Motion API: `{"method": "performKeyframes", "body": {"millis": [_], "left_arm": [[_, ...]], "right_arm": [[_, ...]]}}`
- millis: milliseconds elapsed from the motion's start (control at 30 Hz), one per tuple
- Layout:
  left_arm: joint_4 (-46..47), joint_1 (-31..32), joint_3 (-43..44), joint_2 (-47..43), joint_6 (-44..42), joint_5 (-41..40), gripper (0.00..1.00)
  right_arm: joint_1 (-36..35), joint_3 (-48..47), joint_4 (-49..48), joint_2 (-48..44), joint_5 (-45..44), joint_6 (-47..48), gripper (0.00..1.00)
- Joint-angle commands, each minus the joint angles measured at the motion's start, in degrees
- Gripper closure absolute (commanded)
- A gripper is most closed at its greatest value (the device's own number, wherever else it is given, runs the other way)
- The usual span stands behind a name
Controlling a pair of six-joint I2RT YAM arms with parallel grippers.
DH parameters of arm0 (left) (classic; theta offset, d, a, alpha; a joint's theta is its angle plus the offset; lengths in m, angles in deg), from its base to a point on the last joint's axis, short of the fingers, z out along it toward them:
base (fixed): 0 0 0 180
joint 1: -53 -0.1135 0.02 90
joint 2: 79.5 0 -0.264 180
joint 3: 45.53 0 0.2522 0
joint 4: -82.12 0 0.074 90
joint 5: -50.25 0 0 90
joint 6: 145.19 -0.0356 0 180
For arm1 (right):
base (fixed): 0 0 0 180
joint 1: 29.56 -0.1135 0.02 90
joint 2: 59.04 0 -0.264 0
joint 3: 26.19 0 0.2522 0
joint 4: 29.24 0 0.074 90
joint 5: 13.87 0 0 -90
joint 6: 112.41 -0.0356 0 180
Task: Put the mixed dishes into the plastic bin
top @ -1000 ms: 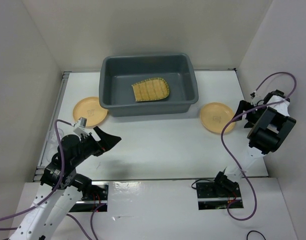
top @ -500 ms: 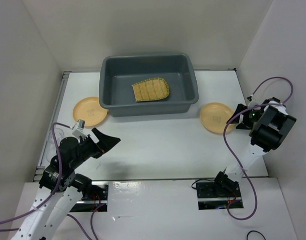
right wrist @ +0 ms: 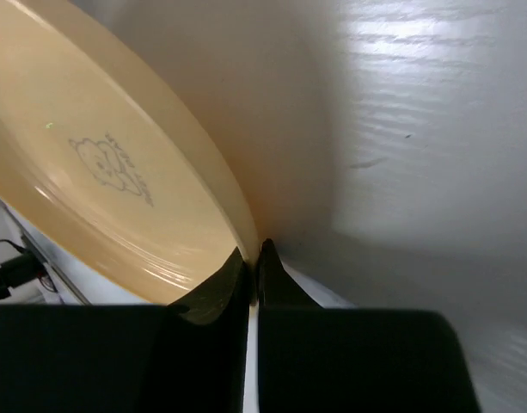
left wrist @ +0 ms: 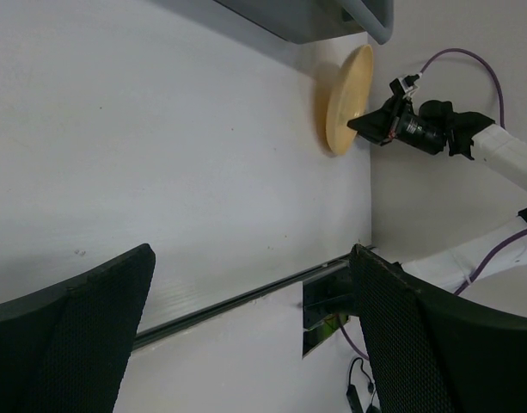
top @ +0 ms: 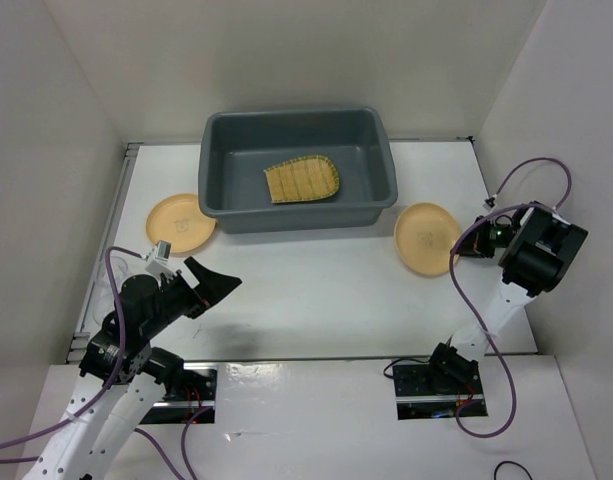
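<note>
The grey plastic bin (top: 286, 214) stands at the back of the table with the yellow bamboo tray (top: 302, 181) lying inside it. One pale-orange plate (top: 181, 222) rests on the table at the bin's left corner. The other plate (top: 424, 236) lies right of the bin, and my right gripper (top: 463, 249) is shut on its right rim. Up close, the right gripper (right wrist: 253, 254) pinches the thin edge of that plate (right wrist: 117, 172). My left gripper (top: 212, 284) hangs open over the near left of the table, holding nothing. Past its wide-apart fingers (left wrist: 426, 344) I see the far plate (left wrist: 347, 99) tilted.
White walls close in the table on the left, back and right. The right arm's purple cable (top: 531, 170) loops above its wrist near the right wall. Both arm bases (top: 436, 385) sit at the near edge.
My right gripper came down and left to the right plate's rim and shut on it. The plate shifted slightly left. The left arm has barely moved.
</note>
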Motion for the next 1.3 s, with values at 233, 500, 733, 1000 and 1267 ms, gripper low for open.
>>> {"method": "performKeyframes", "body": {"millis": [233, 500, 733, 1000, 1267], "left_arm": [[2.42, -0.25, -1.30, -1.12, 0.99, 1.10, 0.00], [3.47, -0.25, -1.30, -0.51, -0.15, 1.10, 0.00], [4.53, -0.25, 0.37, 2.47, -2.43, -2.32, 0.00], [3.91, -0.25, 4.85, 10.03, -8.32, -3.47, 0.00], [5.05, -0.25, 6.70, 15.64, -12.09, -5.41, 0.00]], "right_arm": [[0.56, -11.22, 1.60, -19.93, 4.35, -1.56, 1.00], [-4.43, -33.45, 2.83, -23.63, 11.92, -10.42, 1.00], [-27.01, -50.86, 3.19, -12.48, 9.03, -20.27, 1.00], [-45.30, -54.12, 0.38, -1.49, -0.29, -17.83, 1.00], [-49.10, -71.15, -0.24, 17.47, -7.41, -17.73, 1.00]]}}
